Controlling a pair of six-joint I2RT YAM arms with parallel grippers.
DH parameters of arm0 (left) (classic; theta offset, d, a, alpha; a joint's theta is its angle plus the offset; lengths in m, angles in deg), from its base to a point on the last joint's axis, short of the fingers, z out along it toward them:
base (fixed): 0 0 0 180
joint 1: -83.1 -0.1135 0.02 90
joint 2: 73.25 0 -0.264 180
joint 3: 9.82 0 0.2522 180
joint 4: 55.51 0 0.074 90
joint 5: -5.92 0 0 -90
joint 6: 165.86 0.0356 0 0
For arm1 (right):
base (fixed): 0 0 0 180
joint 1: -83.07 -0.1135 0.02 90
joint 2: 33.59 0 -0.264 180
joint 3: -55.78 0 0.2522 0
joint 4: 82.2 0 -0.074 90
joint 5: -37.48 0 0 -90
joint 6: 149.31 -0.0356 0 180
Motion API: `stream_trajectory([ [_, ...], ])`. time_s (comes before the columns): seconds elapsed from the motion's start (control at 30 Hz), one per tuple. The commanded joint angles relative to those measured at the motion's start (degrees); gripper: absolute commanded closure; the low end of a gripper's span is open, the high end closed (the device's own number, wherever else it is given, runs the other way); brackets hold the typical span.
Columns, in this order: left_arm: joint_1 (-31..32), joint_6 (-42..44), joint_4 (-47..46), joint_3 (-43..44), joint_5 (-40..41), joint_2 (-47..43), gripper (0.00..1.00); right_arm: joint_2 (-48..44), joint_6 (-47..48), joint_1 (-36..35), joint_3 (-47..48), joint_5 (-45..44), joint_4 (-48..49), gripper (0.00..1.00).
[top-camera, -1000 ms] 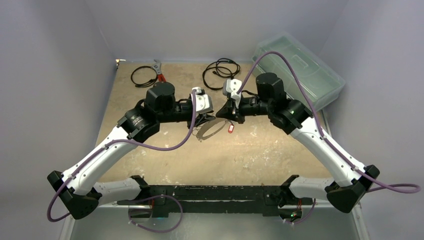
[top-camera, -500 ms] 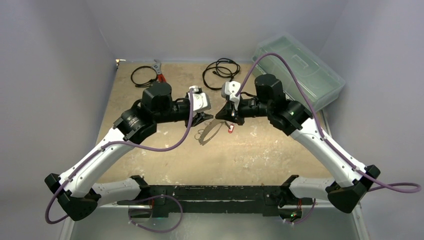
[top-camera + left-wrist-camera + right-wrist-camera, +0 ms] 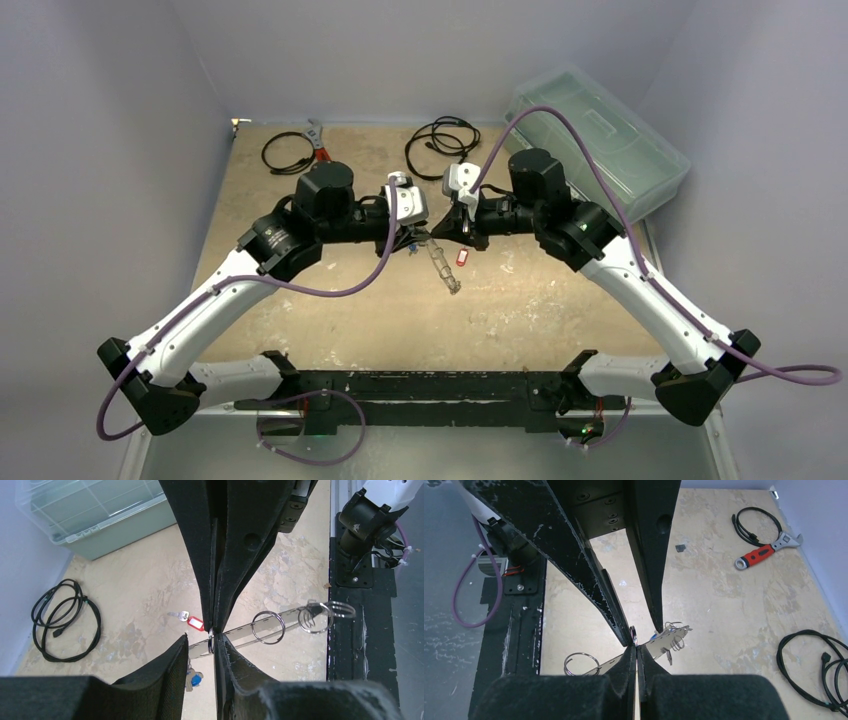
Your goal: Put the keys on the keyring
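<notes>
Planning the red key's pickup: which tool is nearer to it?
Right. Seen from above, the right tool sits just up-left of the red key; the left tool is farther left, beyond the right one.

Landmark: keyring [image 3: 441,265], mid-table [image 3: 520,310], hanging with its near end toward the arm bases.
- At its far end: left gripper [image 3: 418,238] on the left side, right gripper [image 3: 440,230] on the right side, fingertips meeting there.
- Just right of it, on the table: one key [image 3: 461,257].
- Beneath its far end, on the table: second key [image 3: 195,679].
- Behind it: cable coil [image 3: 441,145].
- Behind and left: wrench [image 3: 318,135]; farther left, second cable coil [image 3: 288,152].
- Behind and well right, at the table's far corner: box [image 3: 600,140].
</notes>
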Motion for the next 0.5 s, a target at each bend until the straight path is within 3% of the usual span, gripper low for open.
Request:
stream_trajectory([
  [0.0,-0.14,0.00,-0.92,1.28,-1.69,0.51,0.78,-1.88,0.62,-0.48,0.73,0.26,1.72,1.00],
  [0.23,-0.07,-0.35,-0.89,1.16,-1.18,1.05,0.96,-2.53,0.85,-0.62,0.56,0.86,2.04,1.00],
  [0.47,-0.06,-1.28,-1.63,0.07,-1.14,1.05,0.94,-4.39,1.08,-0.83,-0.61,1.71,3.98,1.00],
])
